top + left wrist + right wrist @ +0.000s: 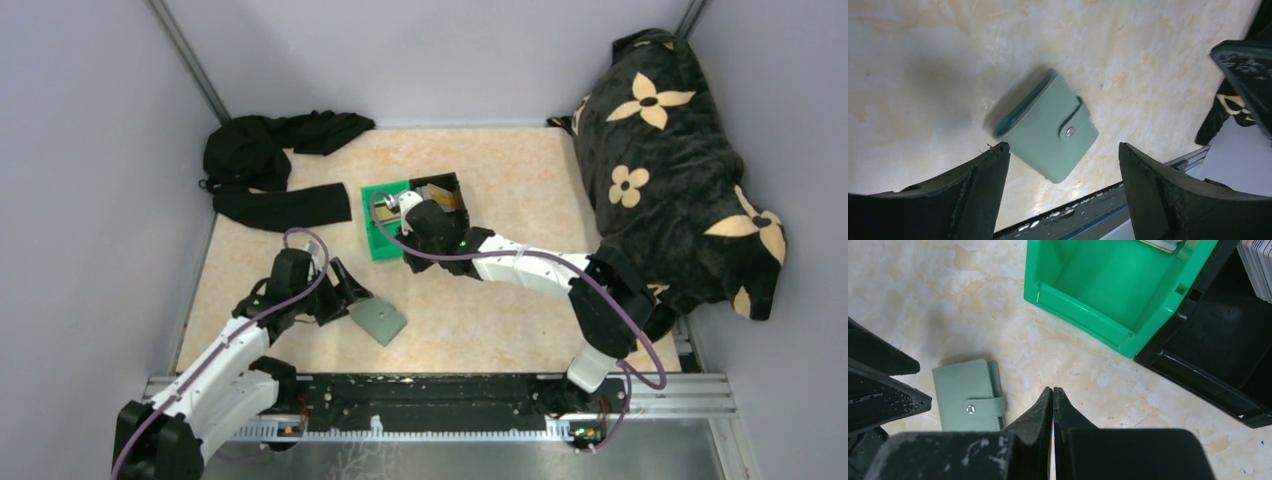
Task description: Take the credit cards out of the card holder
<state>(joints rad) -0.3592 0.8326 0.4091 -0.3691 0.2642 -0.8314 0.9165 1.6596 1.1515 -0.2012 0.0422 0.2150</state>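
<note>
The card holder [380, 320] is a grey-green wallet lying flat on the table, folded shut with its snap strap fastened [1070, 131]. It also shows at the lower left of the right wrist view [968, 400]. My left gripper [1064, 146] hovers just above it, open, with nothing between the fingers [983, 180]. My right gripper [1053, 389] is shut and empty, hanging over bare table between the wallet and the bins. Pale grey credit cards [1257, 262] stand on edge in the black bin, and tan-gold shows there from above [446, 196].
A green bin [382, 232] and a black bin [1198, 355] stand side by side mid-table. Black clothes [270, 170] lie at the back left. A dark flower-patterned cushion [670, 160] fills the right side. The metal rail [450, 400] runs along the near edge.
</note>
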